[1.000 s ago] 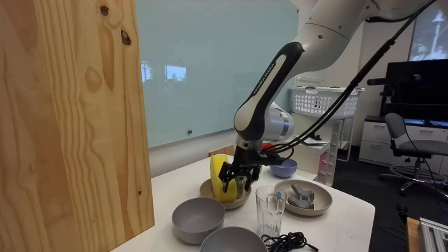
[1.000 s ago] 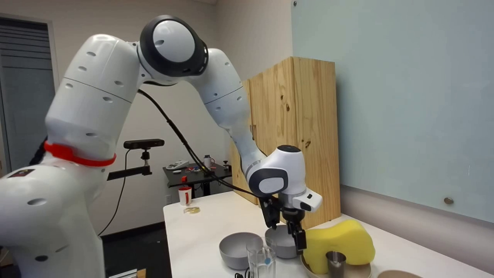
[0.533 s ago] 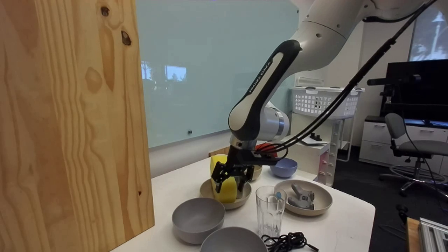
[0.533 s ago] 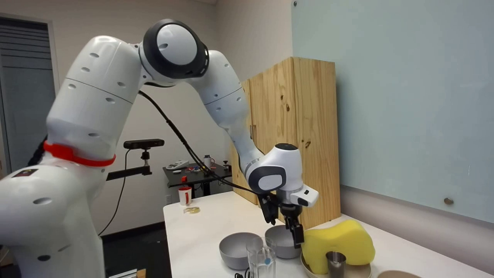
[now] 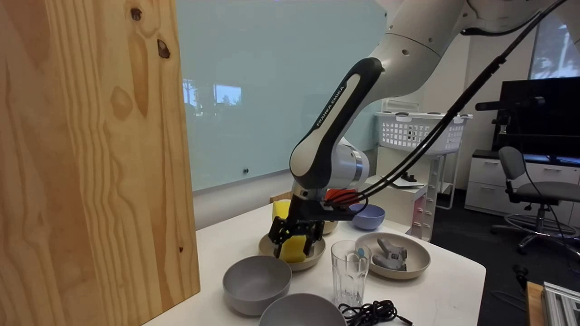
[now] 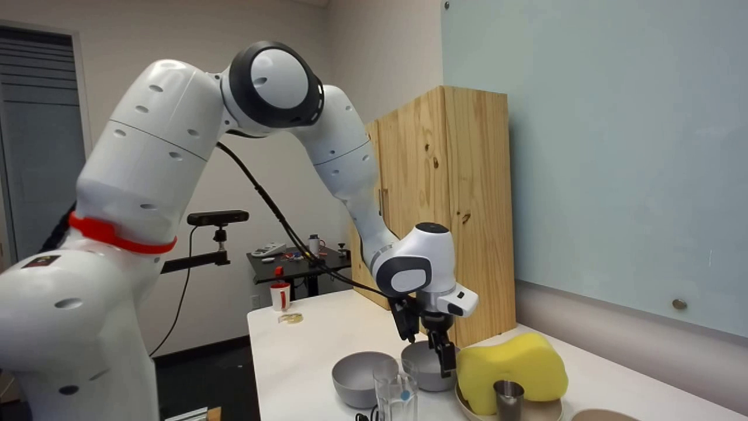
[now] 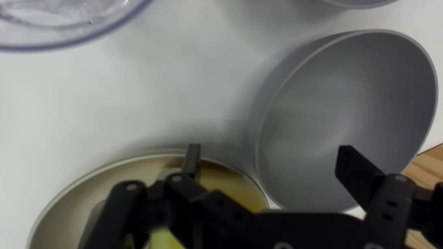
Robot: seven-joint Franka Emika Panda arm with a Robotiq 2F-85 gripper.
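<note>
Gripper [image 5: 293, 251], black and two-fingered, hovering with nothing held

Its fingers [image 7: 358, 174] are standing wide apart, perhaps for clearance, gripping nothing. Seen from the wrist, a round matte-grey bowl [image 7: 328, 103] is sitting at two o'clock and a shallow round beige bowl [image 7: 62, 221] at eight, rims close together; a fingertip is hanging over each, so they seem to be straddling the grey rim from above. A yellow contoured foam-like block [image 6: 517, 368] is standing on edge in the beige bowl, whose wall is probably bracing it. A silver cylindrical metal cup [image 6: 508, 401] is standing beside the block. A clear drinking glass [image 7: 69, 20] is resting apart at ten o'clock.
</note>
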